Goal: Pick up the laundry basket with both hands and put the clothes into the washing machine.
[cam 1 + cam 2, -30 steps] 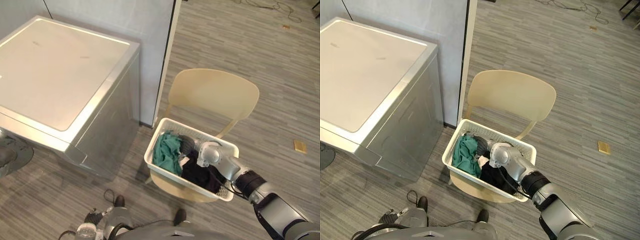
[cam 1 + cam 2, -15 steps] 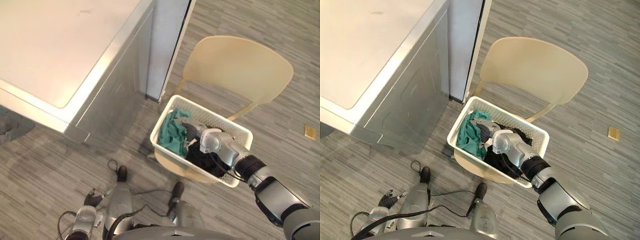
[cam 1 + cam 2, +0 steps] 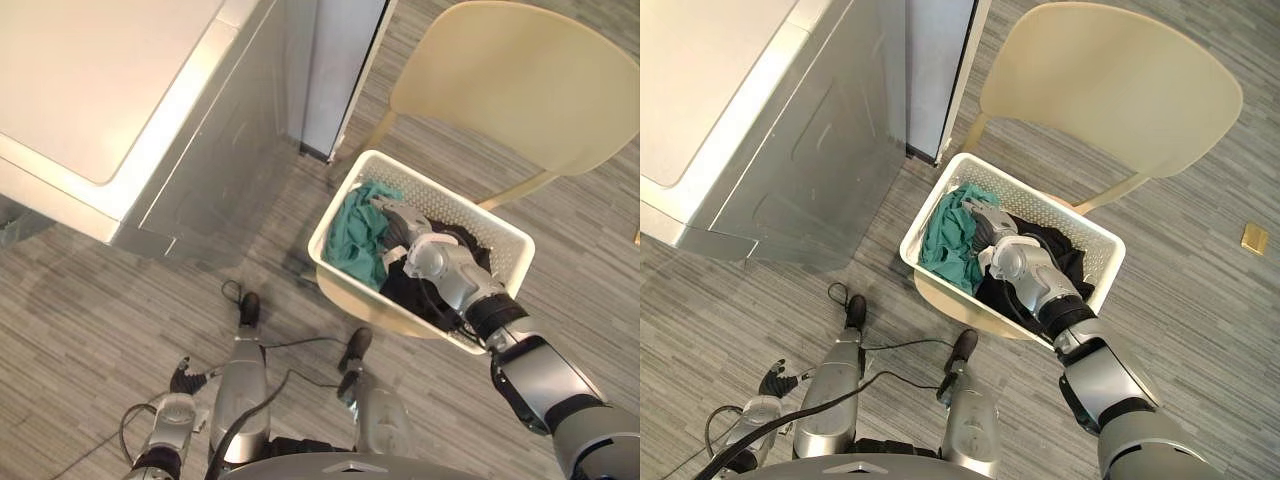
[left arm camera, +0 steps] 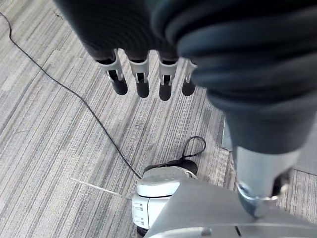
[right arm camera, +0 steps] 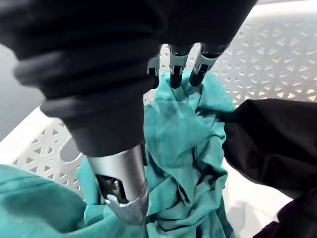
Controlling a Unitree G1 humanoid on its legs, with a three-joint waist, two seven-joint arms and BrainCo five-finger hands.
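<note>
Poking around in the laundry basket (image 3: 455, 200) with just the right hand (image 3: 410, 235)

Basket sits on the cream chair (image 3: 510, 90), long axis slanting from the open washing machine (image 3: 90, 80) off to the robot's right. Right hand's fingers look straight-ish, tips resting on the teal shirt (image 3: 355, 235) at the machine end, not clamped on it. Left hand (image 4: 141, 79) hangs open way down by the floor, so it's the one with ground to cover before any two-handed lift.
</note>
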